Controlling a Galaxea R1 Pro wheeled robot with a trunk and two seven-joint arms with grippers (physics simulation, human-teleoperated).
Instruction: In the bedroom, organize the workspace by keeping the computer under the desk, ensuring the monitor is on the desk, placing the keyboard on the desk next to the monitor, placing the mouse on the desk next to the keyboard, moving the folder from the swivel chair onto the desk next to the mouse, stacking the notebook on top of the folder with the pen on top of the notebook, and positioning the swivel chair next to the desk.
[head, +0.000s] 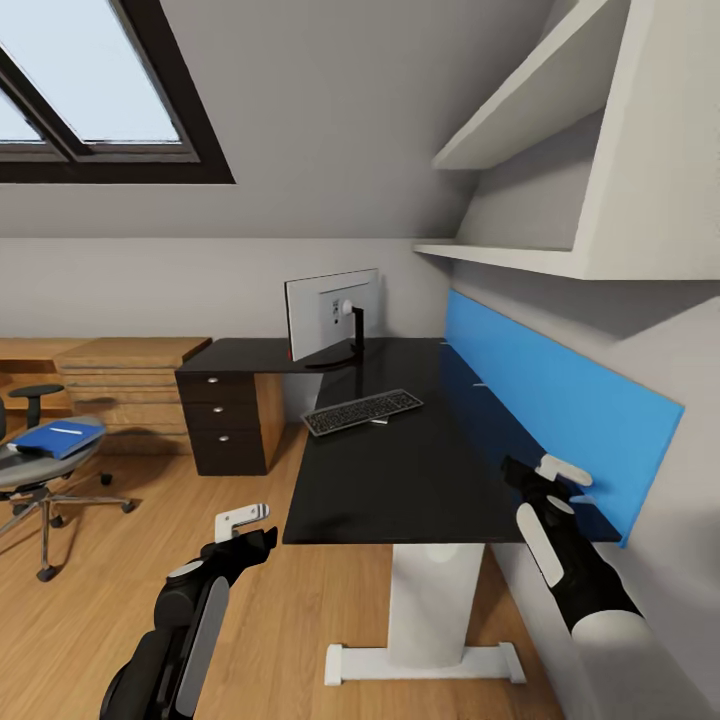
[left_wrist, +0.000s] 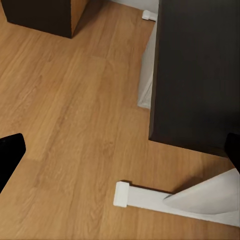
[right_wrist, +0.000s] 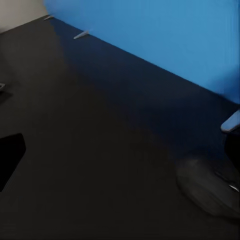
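Note:
The black desk (head: 400, 470) with its blue back panel (head: 540, 390) stands ahead. On it the monitor (head: 333, 316) shows its silver-grey back, and the keyboard (head: 362, 411) lies in front of it. My right gripper (head: 540, 470) hovers open over the desk's near right corner. The dark mouse (right_wrist: 207, 192) rests on the desk close to one finger (right_wrist: 232, 150), not gripped. At far left the swivel chair (head: 35, 480) holds the blue folder (head: 58, 438), with the pen (head: 66, 431) on top. My left gripper (head: 250, 528) hangs open over the floor beside the desk edge (left_wrist: 195, 75). The computer and the notebook are out of view.
Dark drawers with silver knobs (head: 225, 420) support the desk's left wing. A light wooden counter (head: 120, 385) runs along the back wall. White shelves (head: 530, 130) hang above the desk at right. The desk's white foot (left_wrist: 165, 200) lies on the wooden floor (head: 120, 600).

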